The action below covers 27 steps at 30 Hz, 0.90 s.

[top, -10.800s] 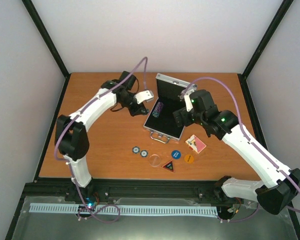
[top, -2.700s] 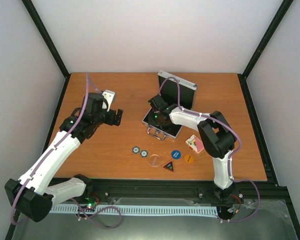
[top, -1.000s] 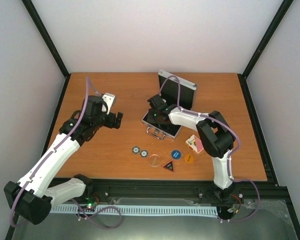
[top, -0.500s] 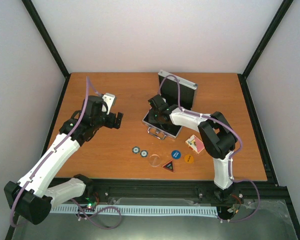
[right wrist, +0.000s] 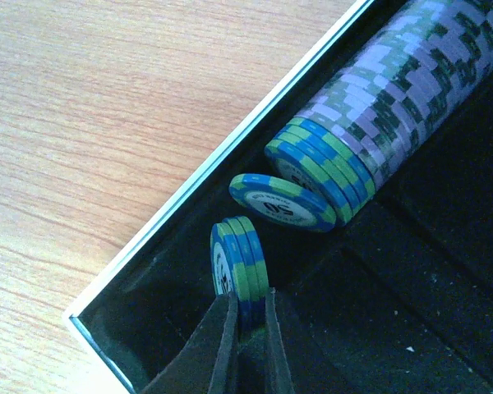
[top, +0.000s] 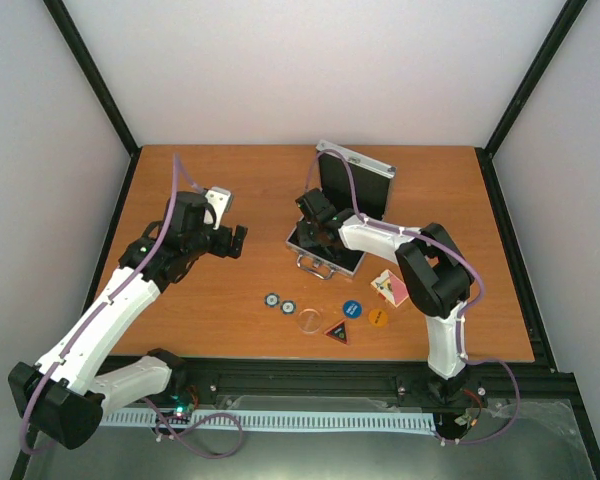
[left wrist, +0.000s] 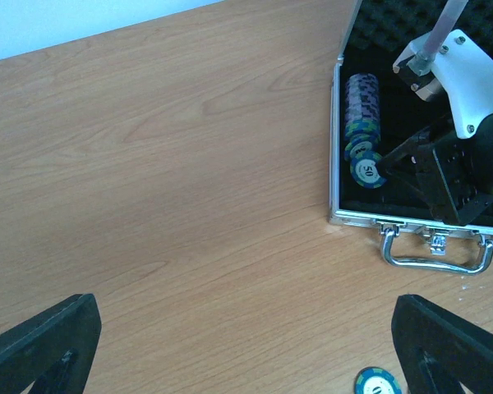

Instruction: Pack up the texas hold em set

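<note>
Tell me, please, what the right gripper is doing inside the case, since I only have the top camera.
Observer: The right gripper is shut on a small stack of chips, held on edge near a corner of the case.
Operator: Is anything loose beside them?
Observer: One loose chip leans tilted against the end of the long chip row.
Operator: And the left gripper?
Observer: The left gripper is open and empty above bare table.
</note>
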Each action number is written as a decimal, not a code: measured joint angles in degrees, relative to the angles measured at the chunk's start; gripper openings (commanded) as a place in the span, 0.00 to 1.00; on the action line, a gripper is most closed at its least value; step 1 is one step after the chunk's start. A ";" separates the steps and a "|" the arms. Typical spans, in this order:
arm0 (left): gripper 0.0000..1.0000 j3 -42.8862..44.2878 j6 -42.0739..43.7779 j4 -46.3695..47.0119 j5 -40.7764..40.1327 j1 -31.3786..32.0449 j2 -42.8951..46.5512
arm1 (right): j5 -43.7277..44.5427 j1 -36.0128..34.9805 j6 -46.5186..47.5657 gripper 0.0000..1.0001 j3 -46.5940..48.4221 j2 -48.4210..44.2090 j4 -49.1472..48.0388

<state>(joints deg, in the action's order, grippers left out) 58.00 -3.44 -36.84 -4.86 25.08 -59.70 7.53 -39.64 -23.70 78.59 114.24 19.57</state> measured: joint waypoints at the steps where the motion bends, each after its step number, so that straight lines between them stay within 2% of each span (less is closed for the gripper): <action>1: 1.00 -0.04 0.00 0.02 0.00 0.00 -0.02 | 0.11 0.00 0.57 0.03 0.09 0.04 0.00; 23: 1.00 -0.13 -0.07 0.02 0.26 0.00 -0.02 | 3.02 -0.04 12.90 0.03 0.11 1.36 -3.67; 26: 1.00 -0.13 -0.07 0.02 0.26 0.00 -0.02 | 2.80 -0.04 12.72 0.26 0.02 1.55 -3.56; 27: 1.00 -0.13 -0.07 0.02 0.26 0.00 -0.02 | 2.54 -0.07 12.68 0.31 0.00 1.53 -3.56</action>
<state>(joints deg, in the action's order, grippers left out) 57.87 -3.51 -36.82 -4.60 25.08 -59.72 10.07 -39.70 -11.03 78.59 115.77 16.01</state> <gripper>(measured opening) 0.998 0.142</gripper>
